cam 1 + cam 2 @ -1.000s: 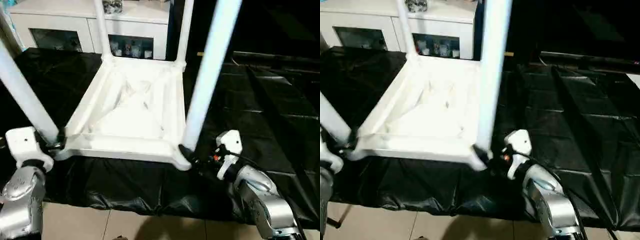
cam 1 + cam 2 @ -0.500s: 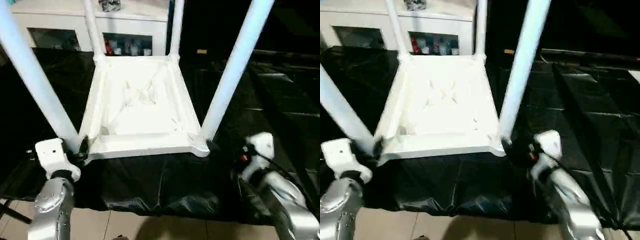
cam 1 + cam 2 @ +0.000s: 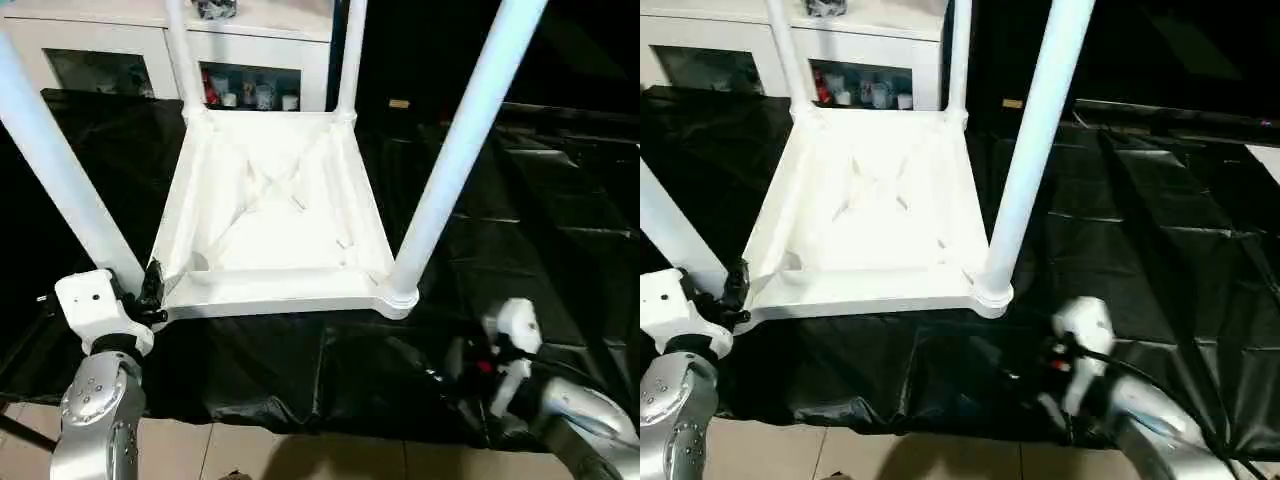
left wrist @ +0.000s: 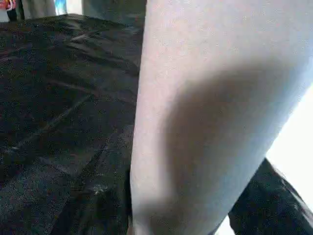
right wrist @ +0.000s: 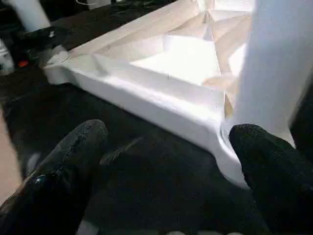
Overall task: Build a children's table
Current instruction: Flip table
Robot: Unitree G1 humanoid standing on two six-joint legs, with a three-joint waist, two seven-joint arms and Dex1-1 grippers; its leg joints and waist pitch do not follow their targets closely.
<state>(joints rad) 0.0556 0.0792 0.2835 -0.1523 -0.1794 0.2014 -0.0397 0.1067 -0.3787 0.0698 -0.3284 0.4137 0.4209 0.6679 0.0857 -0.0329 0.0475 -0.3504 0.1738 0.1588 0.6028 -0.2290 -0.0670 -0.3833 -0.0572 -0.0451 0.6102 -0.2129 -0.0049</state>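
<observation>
The white children's table (image 3: 270, 210) lies upside down on the black sheet, ribbed underside up, with all four legs standing in the corner sockets. My left gripper (image 3: 150, 290) is shut on the base of the near-left leg (image 3: 60, 170), which looms close in the left wrist view (image 4: 205, 98). The right gripper (image 5: 171, 166) is open, its black fingers (image 5: 73, 156) spread apart above the sheet, a short way in front of the near-right leg (image 3: 450, 160) and its corner socket (image 5: 230, 142), touching neither.
A big folding table under a black sheet (image 3: 540, 200) carries everything; its front edge runs just under my forearms, with tiled floor (image 3: 250, 450) below. A white cabinet with glass doors (image 3: 130, 60) stands behind the far edge.
The right gripper has let go of the near-right leg's base and drawn back toward the front edge. The table has swung round to sit squarer. The left gripper keeps its hold.
</observation>
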